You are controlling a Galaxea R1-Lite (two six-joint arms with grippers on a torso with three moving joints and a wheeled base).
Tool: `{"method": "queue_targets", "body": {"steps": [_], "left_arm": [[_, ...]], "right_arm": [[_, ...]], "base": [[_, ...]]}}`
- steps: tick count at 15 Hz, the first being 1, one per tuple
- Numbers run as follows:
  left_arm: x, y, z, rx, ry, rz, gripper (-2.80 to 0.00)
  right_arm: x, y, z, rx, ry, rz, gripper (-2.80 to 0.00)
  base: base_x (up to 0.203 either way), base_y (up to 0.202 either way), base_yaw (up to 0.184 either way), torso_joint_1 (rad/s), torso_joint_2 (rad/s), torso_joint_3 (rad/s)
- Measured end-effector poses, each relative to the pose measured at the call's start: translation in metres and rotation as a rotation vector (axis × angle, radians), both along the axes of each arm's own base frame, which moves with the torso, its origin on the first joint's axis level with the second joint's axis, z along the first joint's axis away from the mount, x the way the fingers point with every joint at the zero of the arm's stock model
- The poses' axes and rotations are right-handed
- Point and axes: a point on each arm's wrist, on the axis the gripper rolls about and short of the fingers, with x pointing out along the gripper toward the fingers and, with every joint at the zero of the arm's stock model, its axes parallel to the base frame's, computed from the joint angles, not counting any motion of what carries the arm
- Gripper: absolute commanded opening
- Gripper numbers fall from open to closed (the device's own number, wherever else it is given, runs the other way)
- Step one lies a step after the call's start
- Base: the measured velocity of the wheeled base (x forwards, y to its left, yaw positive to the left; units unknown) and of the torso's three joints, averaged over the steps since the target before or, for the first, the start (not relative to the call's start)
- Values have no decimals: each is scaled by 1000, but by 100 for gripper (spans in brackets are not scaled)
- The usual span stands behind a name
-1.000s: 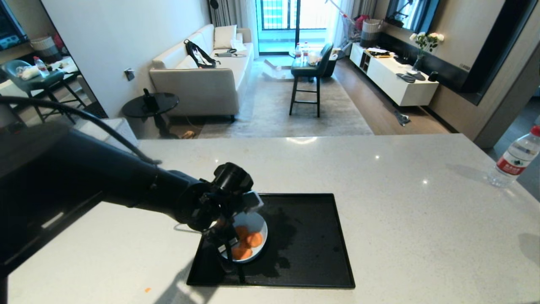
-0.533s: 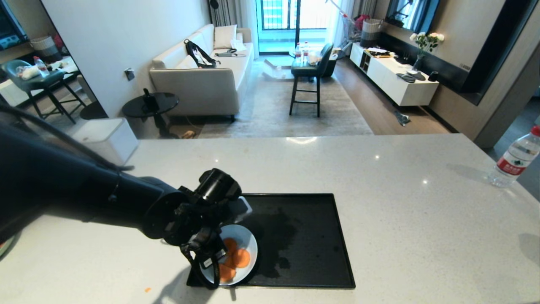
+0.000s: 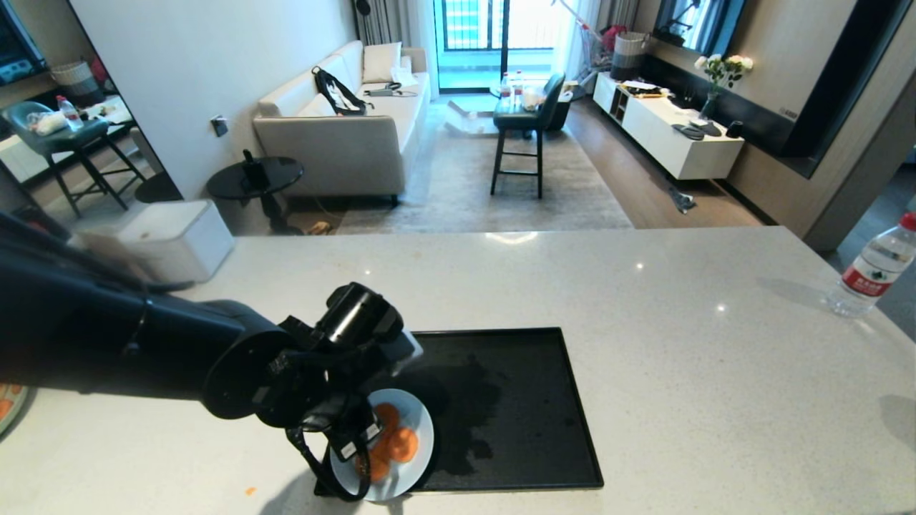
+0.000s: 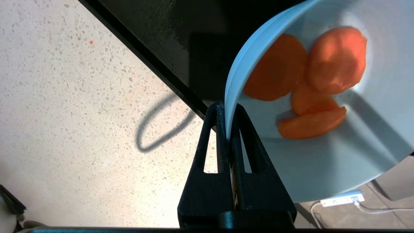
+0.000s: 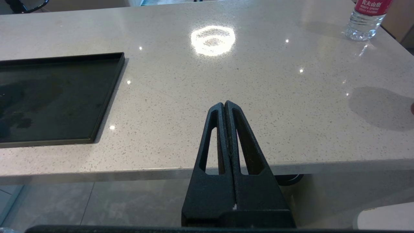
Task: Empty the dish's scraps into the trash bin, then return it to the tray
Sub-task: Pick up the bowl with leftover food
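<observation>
Left gripper (image 4: 230, 123) clamped on the rim of the dish (image 3: 411, 458), jaws pinched together with only the thin wall between them, one finger inside and one outside. Dish lifted clear, hanging over the near left corner of the tray (image 3: 544, 443) and partly past its edge, above the speckled table (image 3: 644, 286). Carrot slices (image 4: 307, 81) bunched and overlapping on the bowl floor, toward the held side in the head view. Trash bin not visible in any view. Right gripper (image 5: 228, 129) parked off the near edge of the table, jaws together on nothing. Water bottle (image 3: 873, 268) standing well apart at the far right. Judged handling: a stiff, smooth bowl of glazed ceramic or hard plastic, light enough for a one-sided pinch yet slippery and breakable if dropped; grip at a single rim point leaves the weight hanging off to one side, so likely to pivot or slide between the fingers under a quick swing. Slices loose and slick-looking, likely to slide out readily on tilting, perhaps too early if the bowl tips in transit. Best hold as now, deep over the rim with the wall fully seated, bowl kept near level until above the bin.
</observation>
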Motion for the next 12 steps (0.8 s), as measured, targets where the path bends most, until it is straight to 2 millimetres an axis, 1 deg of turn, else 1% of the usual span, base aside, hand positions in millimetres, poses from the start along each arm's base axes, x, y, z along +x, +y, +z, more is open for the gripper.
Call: {"method": "queue_targets", "body": {"steps": [4,9,12], "left_arm": [[-2,-4,1,-9,-3,-1,-280],[-7,-16,-1,10,16,-38,-280],[-4,-28,9,42,57,-63,-280]], "right_arm": [[0,0,0,0,0,0,-280],[0,0,0,0,0,0,-280],[0,0,0,0,0,0,-280]], "base": [[0,0,0,0,0,0],[0,0,0,0,0,0],[0,0,0,0,0,0]]}}
